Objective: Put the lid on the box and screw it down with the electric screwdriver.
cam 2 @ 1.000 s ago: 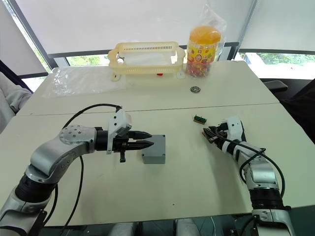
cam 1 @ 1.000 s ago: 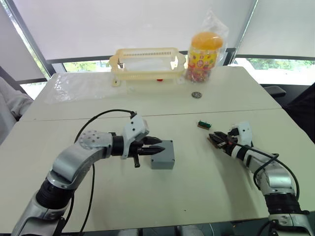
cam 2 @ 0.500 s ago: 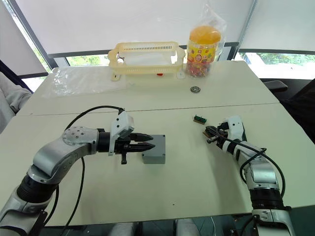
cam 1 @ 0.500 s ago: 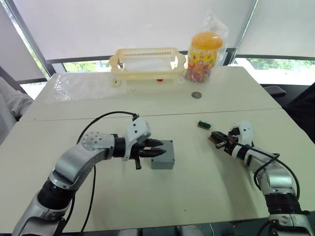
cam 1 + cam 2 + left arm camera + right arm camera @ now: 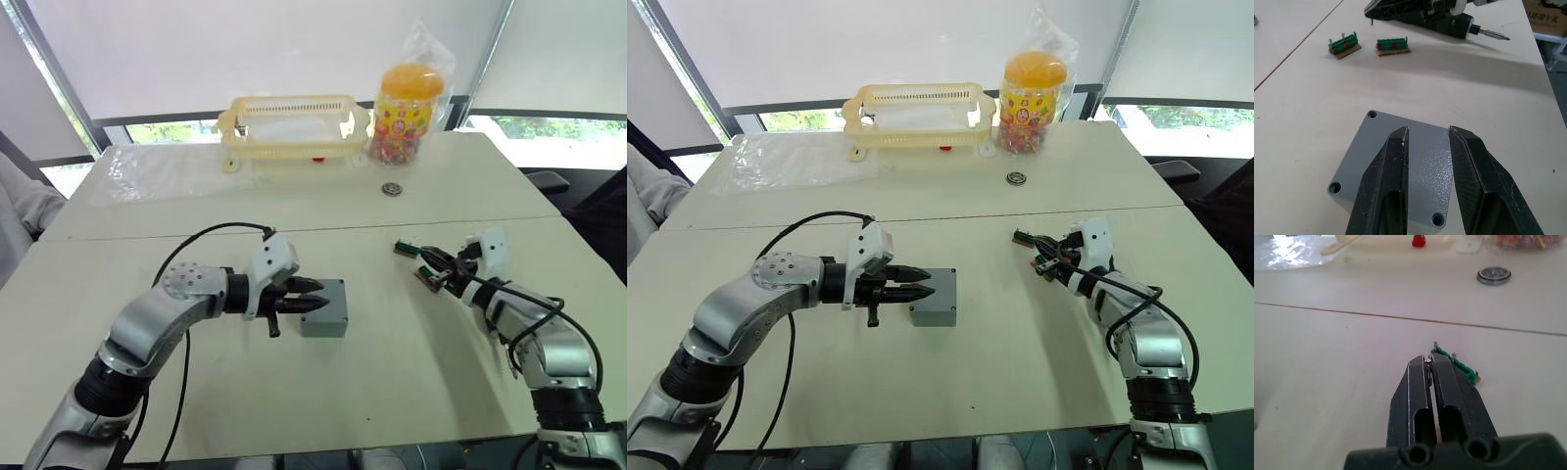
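Inspecting the work area finds the box (image 5: 324,325) near the middle of the table with the lid (image 5: 1371,156) already seated flush on it; three corner holes show in the left wrist view, all without screws.

The left gripper (image 5: 315,295) is at the box's left edge, its two fingers slightly parted over the lid and clamping nothing.

The right gripper (image 5: 1428,363) is well apart from the box, at the green screw strips (image 5: 1344,45); its fingers are drawn almost together, tips just beside one strip; a small bright speck sits at the tips and may be a screw, but this cannot be confirmed.

The electric screwdriver (image 5: 1459,23) lies on the table alongside the right gripper, bit (image 5: 1491,35) pointing away from the strips.

Judgement: the step in hand is fetching a screw, with fastening not yet begun.

Recommendations:
- lift the screw straight out of the strip so it does not tip or drop;
- have the left fingers press or brace the lid so it cannot slide off register;
- bring the bit upright over a corner hole before driving;
- work opposite corners in turn to seat the lid evenly.
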`<action>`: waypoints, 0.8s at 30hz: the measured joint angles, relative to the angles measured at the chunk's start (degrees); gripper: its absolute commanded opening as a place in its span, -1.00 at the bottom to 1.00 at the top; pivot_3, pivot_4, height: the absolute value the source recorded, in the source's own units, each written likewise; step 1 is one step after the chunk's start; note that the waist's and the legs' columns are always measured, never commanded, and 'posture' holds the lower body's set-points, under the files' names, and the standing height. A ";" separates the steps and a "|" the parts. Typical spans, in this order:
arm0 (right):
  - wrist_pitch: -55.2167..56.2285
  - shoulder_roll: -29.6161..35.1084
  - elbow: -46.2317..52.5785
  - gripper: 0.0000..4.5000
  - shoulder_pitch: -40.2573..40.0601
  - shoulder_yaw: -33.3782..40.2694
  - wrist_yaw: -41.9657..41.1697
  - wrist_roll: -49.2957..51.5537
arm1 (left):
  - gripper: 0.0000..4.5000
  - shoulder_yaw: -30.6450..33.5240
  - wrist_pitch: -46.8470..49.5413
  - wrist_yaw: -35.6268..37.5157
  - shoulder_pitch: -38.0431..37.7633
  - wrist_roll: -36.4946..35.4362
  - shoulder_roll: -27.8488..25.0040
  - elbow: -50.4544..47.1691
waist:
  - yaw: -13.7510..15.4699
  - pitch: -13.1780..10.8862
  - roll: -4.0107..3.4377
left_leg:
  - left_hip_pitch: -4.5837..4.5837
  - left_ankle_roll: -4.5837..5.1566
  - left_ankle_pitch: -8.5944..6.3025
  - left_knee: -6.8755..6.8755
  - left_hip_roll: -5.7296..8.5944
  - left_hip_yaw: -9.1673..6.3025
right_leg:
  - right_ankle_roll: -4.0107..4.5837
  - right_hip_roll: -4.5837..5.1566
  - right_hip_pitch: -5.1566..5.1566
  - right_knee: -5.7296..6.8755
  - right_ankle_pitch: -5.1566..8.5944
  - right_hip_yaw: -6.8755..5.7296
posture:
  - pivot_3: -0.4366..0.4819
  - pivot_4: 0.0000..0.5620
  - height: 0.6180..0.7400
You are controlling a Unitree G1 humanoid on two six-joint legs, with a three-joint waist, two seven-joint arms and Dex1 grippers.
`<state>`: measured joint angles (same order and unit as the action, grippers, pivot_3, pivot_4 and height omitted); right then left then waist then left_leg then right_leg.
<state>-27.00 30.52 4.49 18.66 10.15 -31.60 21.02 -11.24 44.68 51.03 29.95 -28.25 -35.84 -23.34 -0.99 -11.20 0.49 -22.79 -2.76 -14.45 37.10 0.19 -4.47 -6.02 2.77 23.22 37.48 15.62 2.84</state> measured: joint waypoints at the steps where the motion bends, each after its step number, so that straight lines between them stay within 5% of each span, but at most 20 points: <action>1: -1.16 0.25 2.20 -0.99 0.38 -0.39 -0.65 0.72 | -0.45 1.08 0.15 -0.04 0.10 -0.43 -0.10 0.20 | -0.14 0.00 0.00 | 0.01 0.00 0.00 0.00 -0.01 0.00 | 0.00 -0.01 0.00 0.00 0.00 0.00 | -0.05 -0.47 1.00; 10: -9.44 0.82 13.18 -0.99 5.15 -9.43 -6.75 5.32 | -0.45 5.00 -0.97 3.56 -0.94 0.43 -9.67 1.44 | 0.17 0.00 0.00 | 0.04 0.00 0.00 -0.05 -0.01 -0.01 | 0.01 0.00 -0.02 -0.01 0.01 -0.01 | -0.05 -0.47 1.00; 24: -6.92 0.04 9.89 -0.99 4.72 -15.97 -11.03 1.95 | -0.45 4.90 -3.94 3.45 -3.39 2.79 -9.24 3.07 | -0.01 0.00 0.01 | 0.02 0.00 0.00 -0.04 -0.02 -0.01 | 0.01 -0.01 0.00 -0.01 0.01 -0.01 | -0.05 -0.47 1.00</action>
<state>-33.92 30.56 14.39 23.38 -5.82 -42.64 22.98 -6.34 40.73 54.49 26.56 -25.46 -45.08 -20.27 -1.00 -11.20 0.50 -22.77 -2.76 -14.46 37.06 0.18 -4.48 -6.01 2.75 23.22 37.47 15.63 2.83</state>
